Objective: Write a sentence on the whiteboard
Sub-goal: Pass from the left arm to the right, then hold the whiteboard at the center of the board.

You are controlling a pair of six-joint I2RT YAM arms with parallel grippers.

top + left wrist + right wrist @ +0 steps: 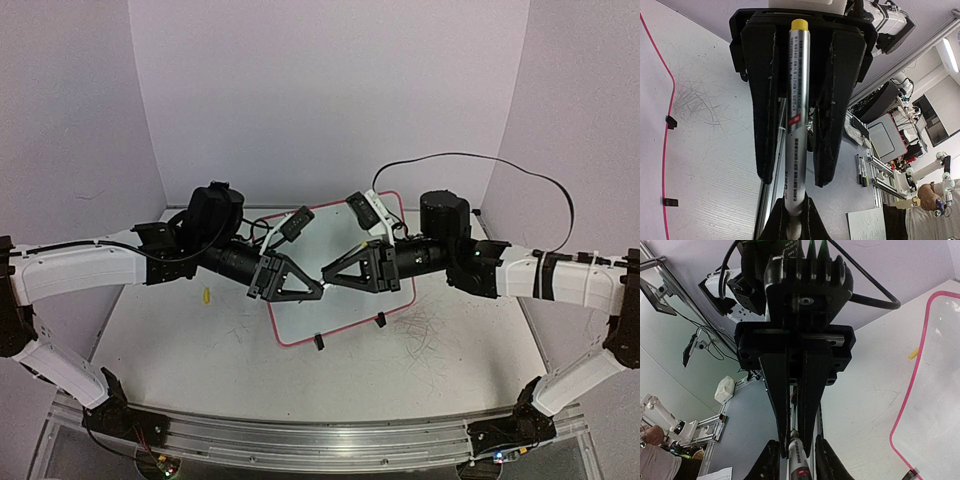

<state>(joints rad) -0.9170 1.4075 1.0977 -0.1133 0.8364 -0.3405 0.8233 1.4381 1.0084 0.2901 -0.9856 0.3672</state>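
The whiteboard (340, 318) lies flat on the table, glossy white with a pink-red frame and two black clip feet. I see no writing on it. Its frame also shows in the left wrist view (669, 100) and the right wrist view (910, 390). Both grippers meet tip to tip above the board. A silver marker (797, 100) with a yellow end lies clamped between the fingers of my left gripper (794, 180). My right gripper (795, 455) is part open around the marker's (799, 462) other end. In the top view the left gripper (312, 292) faces the right gripper (332, 274).
A small yellow cap (205, 296) lies on the table left of the board and shows in the right wrist view (913, 353). Pen scribbles (425, 325) mark the table right of the board. Purple walls close the back and sides.
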